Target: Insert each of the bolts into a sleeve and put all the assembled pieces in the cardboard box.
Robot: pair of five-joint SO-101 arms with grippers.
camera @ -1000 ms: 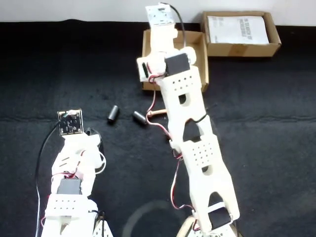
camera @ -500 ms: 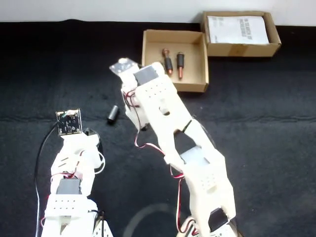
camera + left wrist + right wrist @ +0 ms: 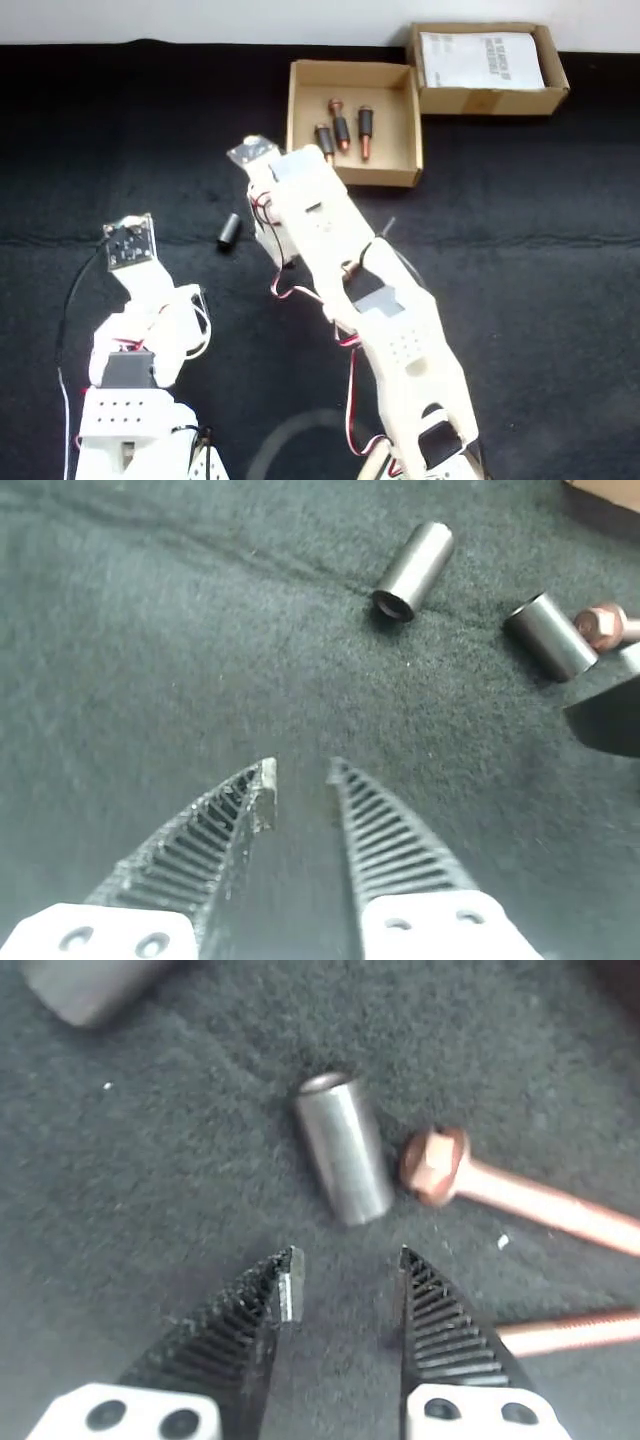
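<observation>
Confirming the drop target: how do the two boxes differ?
The square box holds three assembled pieces; the wide box holds a white sheet. The square box has roughly equal sides; the wide box is longer across and sits farther back. Both are open brown cardboard, side by side.

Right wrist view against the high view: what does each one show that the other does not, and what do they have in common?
Right wrist view adds: its open pincer near a steel sleeve lying beside a copper bolt, and a second bolt. High view adds: the cardboard box holding three assembled pieces, and a second box. Shared: the other loose sleeve and the black mat.
</observation>
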